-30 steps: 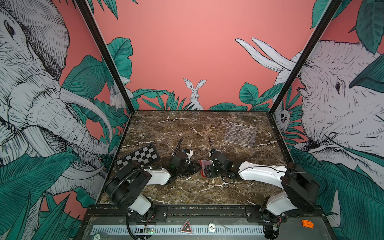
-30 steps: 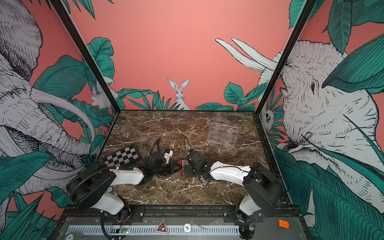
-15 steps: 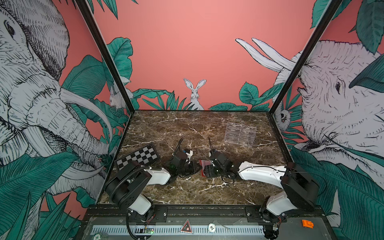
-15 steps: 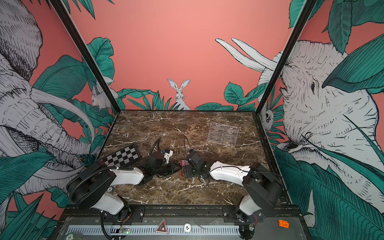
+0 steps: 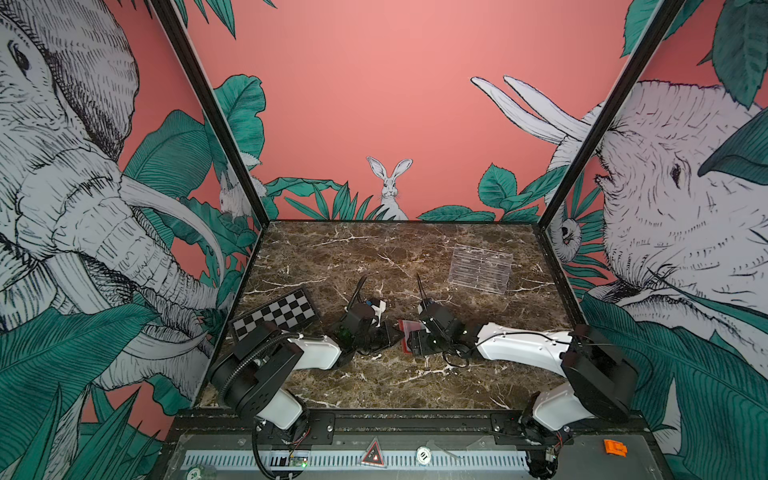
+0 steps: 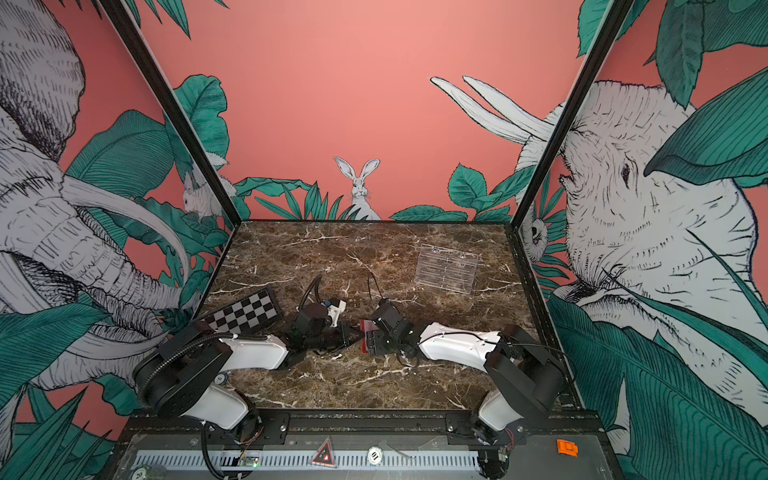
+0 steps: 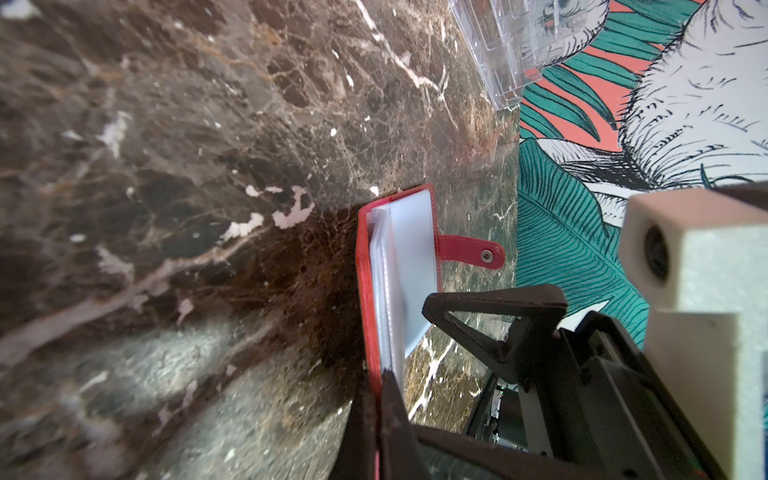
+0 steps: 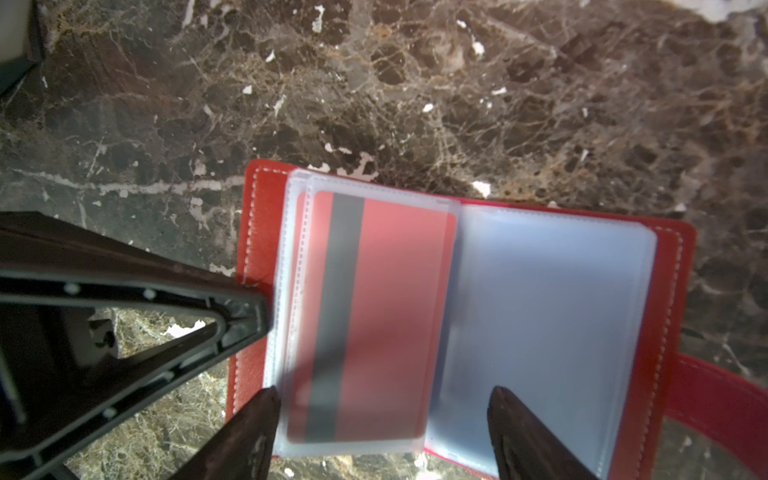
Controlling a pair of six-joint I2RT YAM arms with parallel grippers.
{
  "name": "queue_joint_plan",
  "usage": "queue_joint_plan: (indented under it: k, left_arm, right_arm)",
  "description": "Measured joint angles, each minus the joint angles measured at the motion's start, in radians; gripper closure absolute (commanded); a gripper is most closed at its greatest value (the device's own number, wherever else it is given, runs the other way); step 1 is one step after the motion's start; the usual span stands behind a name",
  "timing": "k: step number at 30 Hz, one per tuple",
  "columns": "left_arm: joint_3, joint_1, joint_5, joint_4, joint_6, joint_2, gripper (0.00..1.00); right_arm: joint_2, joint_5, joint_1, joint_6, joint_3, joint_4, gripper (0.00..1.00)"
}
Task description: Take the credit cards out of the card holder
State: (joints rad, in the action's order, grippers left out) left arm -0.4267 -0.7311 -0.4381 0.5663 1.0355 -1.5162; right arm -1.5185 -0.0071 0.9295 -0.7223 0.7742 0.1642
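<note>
Nothing visibly differs from the earlier frames: in both top views the card holder (image 5: 405, 330) is still held open just above the marble tabletop (image 5: 374, 257), just below the centre of the frame, between the two arms' tips. There it is only a sliver of red; the wrist views give the detail. The left wrist view shows the left gripper (image 7: 376, 388) pinched shut on the edge of the red cover, the snap tab (image 7: 469, 251) sticking out and the pages seen nearly edge-on. The right wrist view shows the right gripper (image 8: 380, 397) spread wide, its jaws on either side of a clear sleeve (image 8: 299, 195) that holds the red card with a grey stripe (image 8: 395, 311) — clamping nothing. The facing page is pale and blurred — whether a card sits in it I cannot tell. The clear acrylic stand (image 5: 480, 270), right of centre, and the chequered board (image 5: 278, 313), at left, lie well apart from both grippers.
</note>
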Motion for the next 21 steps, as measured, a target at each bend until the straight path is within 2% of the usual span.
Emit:
queue_joint_plan:
  k: [21]
  left_arm:
    - [0.000, 0.000, 0.000, 0.000, -0.006, 0.000, 1.00]
  right_arm:
    - [0.036, 0.053, 0.000, -0.009, -0.002, 0.037, 0.28]
